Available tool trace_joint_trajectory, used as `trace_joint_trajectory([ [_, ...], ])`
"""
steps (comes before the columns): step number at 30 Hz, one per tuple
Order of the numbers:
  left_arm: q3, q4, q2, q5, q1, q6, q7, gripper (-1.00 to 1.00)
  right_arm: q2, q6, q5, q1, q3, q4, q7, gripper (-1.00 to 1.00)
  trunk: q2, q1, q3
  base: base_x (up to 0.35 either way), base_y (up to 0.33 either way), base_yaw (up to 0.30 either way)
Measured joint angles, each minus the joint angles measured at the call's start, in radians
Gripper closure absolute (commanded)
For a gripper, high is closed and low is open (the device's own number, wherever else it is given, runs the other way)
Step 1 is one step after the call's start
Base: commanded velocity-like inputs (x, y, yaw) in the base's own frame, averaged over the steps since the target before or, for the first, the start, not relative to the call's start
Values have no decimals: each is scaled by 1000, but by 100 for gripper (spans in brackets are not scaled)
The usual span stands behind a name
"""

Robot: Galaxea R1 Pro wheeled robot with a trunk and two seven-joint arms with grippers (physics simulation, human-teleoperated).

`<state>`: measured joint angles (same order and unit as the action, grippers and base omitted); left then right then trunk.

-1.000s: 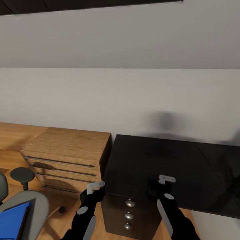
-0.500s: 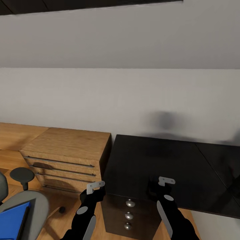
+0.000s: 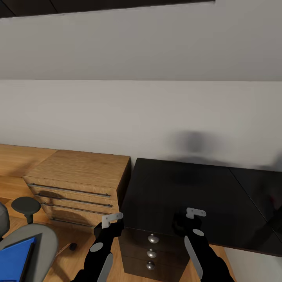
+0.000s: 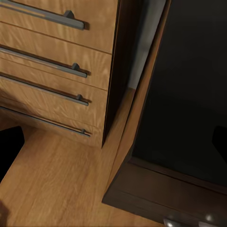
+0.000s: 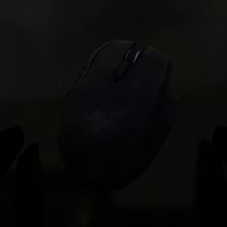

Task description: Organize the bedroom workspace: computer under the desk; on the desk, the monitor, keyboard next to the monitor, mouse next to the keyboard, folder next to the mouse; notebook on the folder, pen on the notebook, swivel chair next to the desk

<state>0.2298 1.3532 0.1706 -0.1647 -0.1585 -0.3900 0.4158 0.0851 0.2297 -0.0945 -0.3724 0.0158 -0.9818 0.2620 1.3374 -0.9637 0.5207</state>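
Note:
The black mouse (image 5: 118,118) lies on the glossy black desk (image 3: 176,188), seen from close above in the right wrist view. My right gripper (image 5: 113,146) hangs over it, open, with a dark finger (image 5: 19,156) on either side and a gap to the mouse. In the head view the right gripper (image 3: 188,226) is over the desk's front left part. My left gripper (image 3: 108,229) is open and holds nothing, in front of the desk's left corner. The grey swivel chair (image 3: 39,239) stands at the lower left with the blue folder (image 3: 13,258) on its seat.
A low light-wood cabinet (image 3: 78,172) with long bar handles stands against the wall left of the desk, with a narrow gap between them. Dark drawers (image 3: 150,250) with round metal knobs sit under the desk's left end. The floor is wood.
My right gripper has sunk very slightly toward the desk. Nothing else has visibly moved.

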Motion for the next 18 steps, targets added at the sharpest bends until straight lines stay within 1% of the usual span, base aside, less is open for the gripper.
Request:
trace_joint_trajectory([
  [6,1,0,0,0,0,0,0,-100,0,0,0,0,0,0,0,-100,0,0,0,133,0,0],
  [18,5,0,0,0,0,0,0,-100,1,1,0,-1,0,1,6,-100,0,0,0,11,0,0],
])
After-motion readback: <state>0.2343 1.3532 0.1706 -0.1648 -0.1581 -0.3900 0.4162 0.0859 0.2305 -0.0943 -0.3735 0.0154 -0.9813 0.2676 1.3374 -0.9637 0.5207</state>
